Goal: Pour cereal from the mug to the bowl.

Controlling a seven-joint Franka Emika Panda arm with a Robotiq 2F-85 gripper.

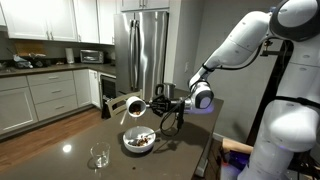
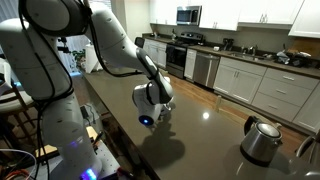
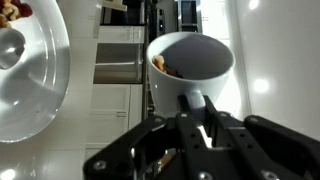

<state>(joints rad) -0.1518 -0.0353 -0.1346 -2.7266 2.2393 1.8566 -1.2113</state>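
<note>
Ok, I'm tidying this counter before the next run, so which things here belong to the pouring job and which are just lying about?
Part of the job:
- the mug, held tilted by the gripper
- the cereal inside it
- the bowl below

Just lying about:
- the clear glass
- the kettle

White cabinets (image 1: 45, 95), steel fridge (image 1: 145, 45), wood floor (image 1: 60, 132), dark glossy countertop (image 2: 205, 130).
</note>
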